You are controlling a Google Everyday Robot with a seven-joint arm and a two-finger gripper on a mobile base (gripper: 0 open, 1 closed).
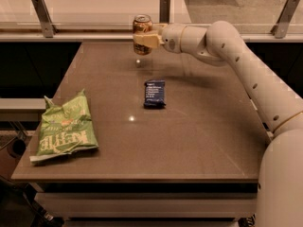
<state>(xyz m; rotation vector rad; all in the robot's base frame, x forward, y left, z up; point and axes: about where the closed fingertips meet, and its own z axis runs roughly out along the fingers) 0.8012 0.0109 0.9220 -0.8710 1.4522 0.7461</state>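
Three items in view, all placed here vs. the blue snack packet (155, 93), which lies flat approx. mid-table (203, 141). The soda can (142, 22) is beyond the packet and a bit to its left, up by the far rail (85, 30). It looks lifted clear of the top, w/ a small bright spot on the surface under it. The gripper (143, 41) is at that same spot beyond the packet, clenched around the can's lower body from the right side. The arm (236, 56) runs back to the right of the packet. The green chip bag (66, 129) sits well apart, left of the packet and nearer the front edge.

Handling (my read, not seen): thin metal wall, smooth and prob. slippery, and it dents if squeezed hard. Can't tell full or empty, so weight is unknown. Best hold is round the cylinder body, mid-height or lower, as now, not the rim.

Orientation: can is upright, long axis vertical, top end up and approx. level, no clear tilt.
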